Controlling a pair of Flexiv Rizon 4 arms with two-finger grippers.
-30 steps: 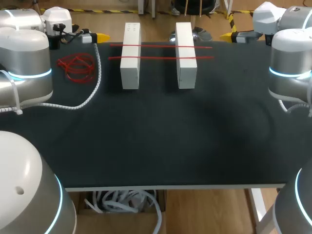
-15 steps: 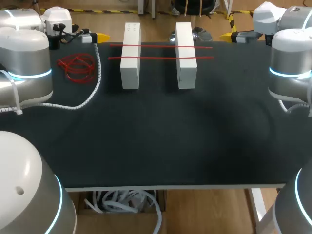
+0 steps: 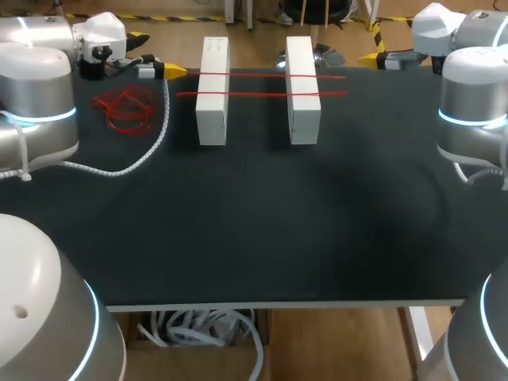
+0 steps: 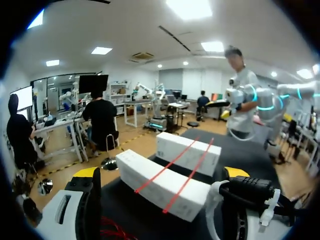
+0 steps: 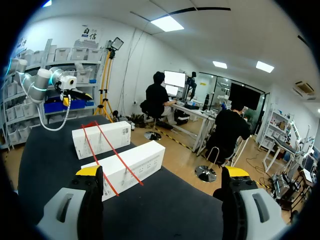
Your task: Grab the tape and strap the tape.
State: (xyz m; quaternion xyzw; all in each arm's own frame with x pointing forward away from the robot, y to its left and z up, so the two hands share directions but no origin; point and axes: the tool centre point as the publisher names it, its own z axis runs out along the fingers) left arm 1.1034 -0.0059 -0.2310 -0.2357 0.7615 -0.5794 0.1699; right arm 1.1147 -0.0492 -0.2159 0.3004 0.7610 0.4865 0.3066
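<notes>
While both claws hang open and empty at the table's far edge, left gripper (image 3: 173, 71) just beside the strip ends, right gripper (image 3: 370, 58) apart, two red tape strips (image 3: 262, 76) lie across both white boxes (image 3: 213, 99). A loose red tangle (image 3: 123, 109) lies nearby. Grabbing and strapping seemingly remain undone.

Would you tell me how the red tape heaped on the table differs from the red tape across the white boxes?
The heaped tape is a loose tangle on the table; the strips across the boxes are two straight parallel lines. The heaped tape touches neither box; the strips rest on both. Both are red.
</notes>
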